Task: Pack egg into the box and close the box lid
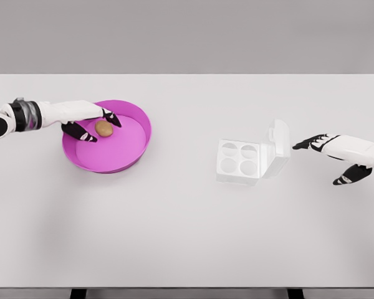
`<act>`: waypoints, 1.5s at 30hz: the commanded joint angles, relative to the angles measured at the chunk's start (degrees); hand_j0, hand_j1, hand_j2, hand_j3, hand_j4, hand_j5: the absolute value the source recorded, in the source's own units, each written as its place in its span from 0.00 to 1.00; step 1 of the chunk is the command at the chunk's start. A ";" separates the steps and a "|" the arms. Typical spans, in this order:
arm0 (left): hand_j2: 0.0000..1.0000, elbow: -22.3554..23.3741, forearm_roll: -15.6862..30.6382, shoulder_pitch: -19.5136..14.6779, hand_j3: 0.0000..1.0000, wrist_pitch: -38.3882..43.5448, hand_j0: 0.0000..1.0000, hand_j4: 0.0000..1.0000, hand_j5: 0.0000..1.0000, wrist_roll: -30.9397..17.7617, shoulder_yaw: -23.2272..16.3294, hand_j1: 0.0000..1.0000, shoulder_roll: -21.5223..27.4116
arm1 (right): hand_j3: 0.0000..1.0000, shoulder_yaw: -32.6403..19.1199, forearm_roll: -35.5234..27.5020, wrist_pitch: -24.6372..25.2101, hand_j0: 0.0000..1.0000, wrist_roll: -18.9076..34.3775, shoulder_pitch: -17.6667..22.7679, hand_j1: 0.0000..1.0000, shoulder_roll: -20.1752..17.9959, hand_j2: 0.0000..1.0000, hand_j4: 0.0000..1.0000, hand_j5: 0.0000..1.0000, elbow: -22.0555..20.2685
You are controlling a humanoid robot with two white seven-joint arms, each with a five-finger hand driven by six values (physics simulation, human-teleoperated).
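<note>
Egg between left robot hand fingertips

Both arms are showing smooth white shells. The left arm is carrying a grey ribbed wrist ring and a black joint near the edge. The left hand and right hand are showing black fingers with light markings.

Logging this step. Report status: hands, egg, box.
Left hand in the pink bowl, fingers around the egg, not lifted. Right hand open, beside the box. Box lid open, cups empty. Path clear.
</note>
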 commanded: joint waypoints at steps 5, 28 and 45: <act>0.72 0.03 0.35 0.09 0.72 0.15 0.72 0.72 0.72 0.02 0.07 0.72 0.03 | 1.00 -0.10 -0.20 0.15 1.00 -0.02 0.09 1.00 0.03 1.00 1.00 1.00 -0.18; 0.67 -0.06 0.44 0.09 0.67 0.15 0.67 0.67 0.67 0.02 -0.19 0.67 -0.32 | 1.00 -0.27 -0.20 0.15 1.00 -0.02 0.97 1.00 0.47 1.00 1.00 1.00 -0.62; 0.61 -0.06 0.53 0.18 0.61 0.15 0.61 0.61 0.61 0.02 -0.37 0.61 -0.32 | 1.00 -0.28 -0.20 0.15 1.00 -0.02 1.14 1.00 0.38 1.00 1.00 1.00 -0.71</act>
